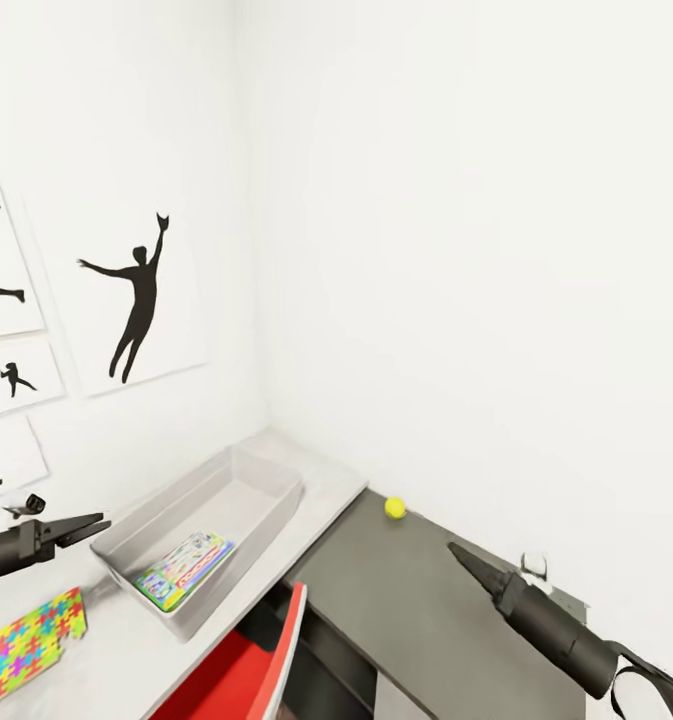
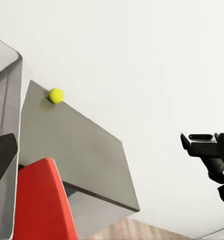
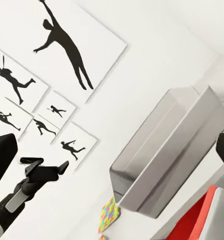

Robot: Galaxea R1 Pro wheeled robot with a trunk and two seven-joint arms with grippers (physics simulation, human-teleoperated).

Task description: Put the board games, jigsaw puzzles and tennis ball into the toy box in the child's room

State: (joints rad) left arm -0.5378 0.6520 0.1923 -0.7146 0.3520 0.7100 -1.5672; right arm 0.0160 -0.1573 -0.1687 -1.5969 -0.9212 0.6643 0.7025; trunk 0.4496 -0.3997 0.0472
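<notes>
Smooth grey table [image 1: 321,480]: sloped plastic toy box [image 1: 136,530], round tennis ball [image 1: 395,508]; both jaws open

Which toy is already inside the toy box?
The white-green board game, lying flat in the toy box. The jigsaw puzzle lies on the table outside it; the tennis ball sits on the dark shelf.

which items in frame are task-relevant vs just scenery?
Task things:
- toy box, one board game already inside
- jigsaw puzzle on the table
- tennis ball on the lower dark shelf unit

Just there:
- silhouette pictures on the wall
- red chair
</notes>
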